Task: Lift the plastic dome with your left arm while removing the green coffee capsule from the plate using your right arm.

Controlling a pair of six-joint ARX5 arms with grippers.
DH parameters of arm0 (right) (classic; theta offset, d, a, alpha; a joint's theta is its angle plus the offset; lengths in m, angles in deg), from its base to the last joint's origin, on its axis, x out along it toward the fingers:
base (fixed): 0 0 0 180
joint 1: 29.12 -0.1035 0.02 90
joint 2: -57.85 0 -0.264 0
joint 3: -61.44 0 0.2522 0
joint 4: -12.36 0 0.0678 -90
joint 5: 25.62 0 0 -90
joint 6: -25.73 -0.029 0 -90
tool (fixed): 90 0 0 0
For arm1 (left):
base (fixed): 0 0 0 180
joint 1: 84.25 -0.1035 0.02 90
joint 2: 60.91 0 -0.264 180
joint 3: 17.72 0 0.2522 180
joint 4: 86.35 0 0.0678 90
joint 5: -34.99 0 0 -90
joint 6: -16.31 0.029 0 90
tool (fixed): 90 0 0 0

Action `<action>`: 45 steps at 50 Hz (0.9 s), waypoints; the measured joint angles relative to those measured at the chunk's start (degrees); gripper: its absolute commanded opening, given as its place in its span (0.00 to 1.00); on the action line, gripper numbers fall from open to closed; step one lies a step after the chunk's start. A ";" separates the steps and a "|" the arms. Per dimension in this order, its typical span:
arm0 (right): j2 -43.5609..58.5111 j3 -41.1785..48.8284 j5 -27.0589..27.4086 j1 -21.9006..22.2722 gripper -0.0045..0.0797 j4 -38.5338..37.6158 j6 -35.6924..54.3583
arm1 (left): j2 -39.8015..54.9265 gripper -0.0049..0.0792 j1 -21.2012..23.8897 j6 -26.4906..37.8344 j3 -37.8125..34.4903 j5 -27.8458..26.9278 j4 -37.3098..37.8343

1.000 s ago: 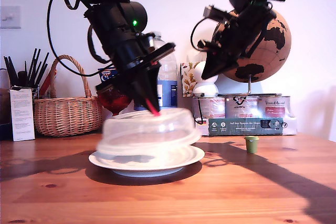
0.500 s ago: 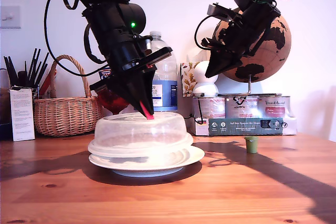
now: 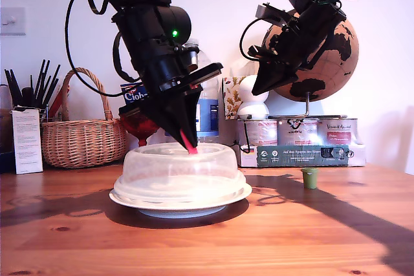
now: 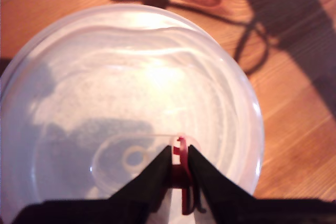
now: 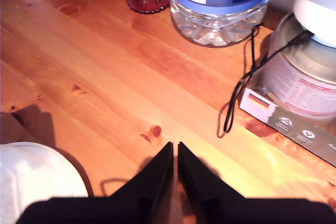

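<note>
Plastic dome (image 3: 180,174) now reseated on plate (image 3: 228,197), my first gripper (image 4: 179,167) still pinching its red tab (image 4: 181,153); green coffee capsule (image 3: 310,178) out on table, my second gripper (image 5: 175,157) closed, empty: task essentially complete.

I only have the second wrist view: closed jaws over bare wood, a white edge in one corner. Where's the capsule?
Observer: The green coffee capsule stands on the table, off the plate, toward the exterior view's right.
Operator: Dome lifted?
Observer: No, the plastic dome sits down on the plate.
Operator: Other arm?
Observer: My first gripper pinches the dome's red tab.
Operator: Mine?
Observer: My second gripper hangs high, in front of the globe.
</note>
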 measured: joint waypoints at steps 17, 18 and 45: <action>0.00 0.00 0.00 0.00 0.04 0.00 0.00 | 0.00 0.03 0.11 0.02 0.00 -0.07 0.17; 0.00 0.00 0.00 0.00 0.04 0.00 0.00 | 0.00 0.03 0.11 0.02 0.00 -0.07 0.17; 0.00 0.00 -0.07 0.00 0.04 0.02 0.02 | 0.37 0.03 0.17 0.04 0.00 -0.70 0.50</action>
